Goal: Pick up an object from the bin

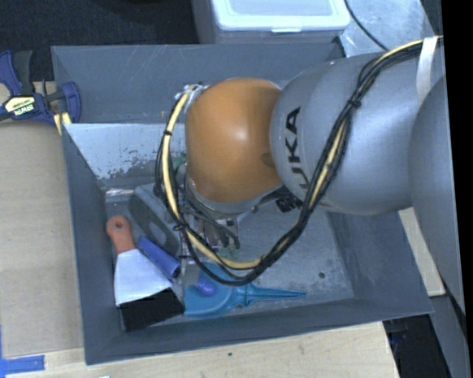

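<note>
Right of pincer [212,241], open bin floor [332,262]

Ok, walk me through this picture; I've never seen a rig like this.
One camera looks down into a grey metal bin from above and slightly to one side. The big grey tube coming in from the right is a robot arm; the orange dome is a cover on its wrist. Under it sits the pincer, low over the bin's left half. Nearby lie a blue pen-like stick, a blue cone-shaped piece, an orange-handled white blade and a black block. Whether the pincer holds anything cannot be seen.
</note>
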Available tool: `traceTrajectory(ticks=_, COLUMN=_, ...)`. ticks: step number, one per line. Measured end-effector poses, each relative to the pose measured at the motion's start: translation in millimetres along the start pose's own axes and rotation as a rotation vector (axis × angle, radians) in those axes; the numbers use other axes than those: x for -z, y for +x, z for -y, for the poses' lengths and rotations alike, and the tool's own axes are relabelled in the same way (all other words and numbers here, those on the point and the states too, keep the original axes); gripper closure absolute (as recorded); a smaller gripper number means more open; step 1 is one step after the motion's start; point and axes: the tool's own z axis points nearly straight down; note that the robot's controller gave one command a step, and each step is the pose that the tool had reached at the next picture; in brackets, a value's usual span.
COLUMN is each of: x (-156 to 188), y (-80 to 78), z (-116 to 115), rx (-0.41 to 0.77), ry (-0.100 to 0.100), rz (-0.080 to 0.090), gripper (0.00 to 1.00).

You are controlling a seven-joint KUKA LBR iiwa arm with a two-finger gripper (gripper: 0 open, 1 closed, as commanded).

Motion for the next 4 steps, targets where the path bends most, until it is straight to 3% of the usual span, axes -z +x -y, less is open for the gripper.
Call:
traceTrajectory(ticks=1, x=0.0, y=0.0, z=0.0, rx=0.0, ry=0.0, rz=0.0, gripper=0.0)
traceTrajectory(ticks=2, x=-37.8, y=7.5, z=-29.2, rx=-0.139, ry=-0.002, rz=0.005, gripper=0.0)
traceTrajectory(ticks=3, x=-66.8, y=12.2, z=-44.2, rx=-0.127, ry=0.001, rz=-0.002, gripper=0.0)
traceTrajectory(ticks=4, x=50.4, y=17.8, z=-48.8, rx=-0.2, ry=0.0, rz=-0.001, gripper=0.0)
